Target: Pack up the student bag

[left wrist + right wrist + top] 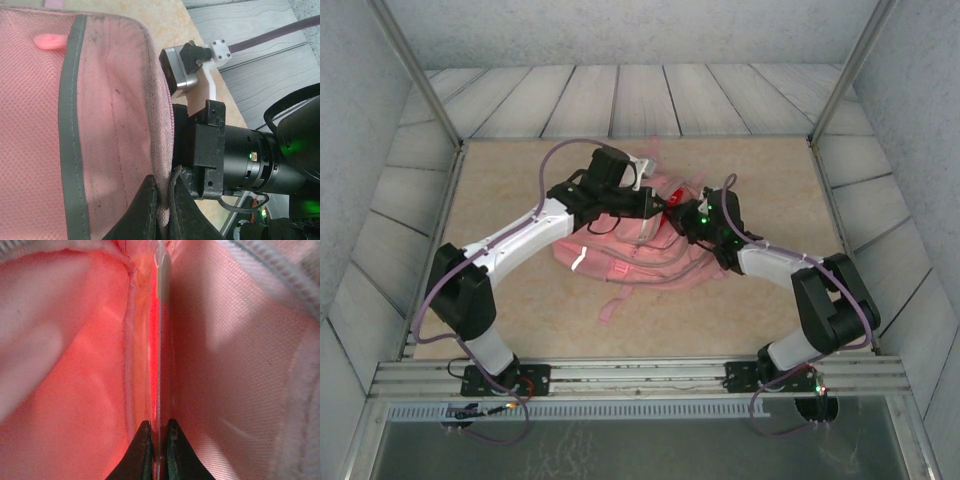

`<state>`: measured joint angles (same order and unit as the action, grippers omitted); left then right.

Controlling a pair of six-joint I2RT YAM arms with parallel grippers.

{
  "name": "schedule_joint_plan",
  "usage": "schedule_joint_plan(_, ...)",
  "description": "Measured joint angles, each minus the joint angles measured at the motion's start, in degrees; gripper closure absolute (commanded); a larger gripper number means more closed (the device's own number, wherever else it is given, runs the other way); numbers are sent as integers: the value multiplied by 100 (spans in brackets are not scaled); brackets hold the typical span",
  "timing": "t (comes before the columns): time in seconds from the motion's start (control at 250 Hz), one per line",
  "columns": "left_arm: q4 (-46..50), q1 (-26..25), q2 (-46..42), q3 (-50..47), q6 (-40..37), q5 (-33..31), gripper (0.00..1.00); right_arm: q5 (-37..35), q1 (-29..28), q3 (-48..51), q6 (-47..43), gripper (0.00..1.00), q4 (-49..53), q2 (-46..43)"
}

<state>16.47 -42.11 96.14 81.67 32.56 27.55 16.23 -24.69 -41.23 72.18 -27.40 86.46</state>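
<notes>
**Both pincers clamped, item going into the bag**

The student bag (620, 265) lies slumped about the middle of the counter (520, 190). Both arms meet over its far part.

Risks, as I judge them:
- The bag's rim is soft cloth. If it slips out of the left pincer (163, 207), the mouth could fall shut on the right arm's wrist (240, 155) just beside it.
- The thin flat item (159, 340) is gripped at one edge only, so it could twist, or snag on the lining fold alongside it.
- Pulling back without letting go would drag it out again.

Left pincer: closed narrow, nipping the zip-edged rim of the opening, with the mesh pocket (30, 125) to one side.

Right pincer (158, 452): closed narrow on the item, seen edge-on inside the red-lit lining. I cannot tell what the item is.
</notes>
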Motion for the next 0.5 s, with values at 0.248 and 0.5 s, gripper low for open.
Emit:
schedule_joint_plan(0.248,-68,7,-44,-109,-22,-28,100,-13,-142,-184,-20,100,39,94)
schedule_joint_plan(0.5,-262,28,-63,-197,-20,7,100,11,-210,-398,-17,97,216,94)
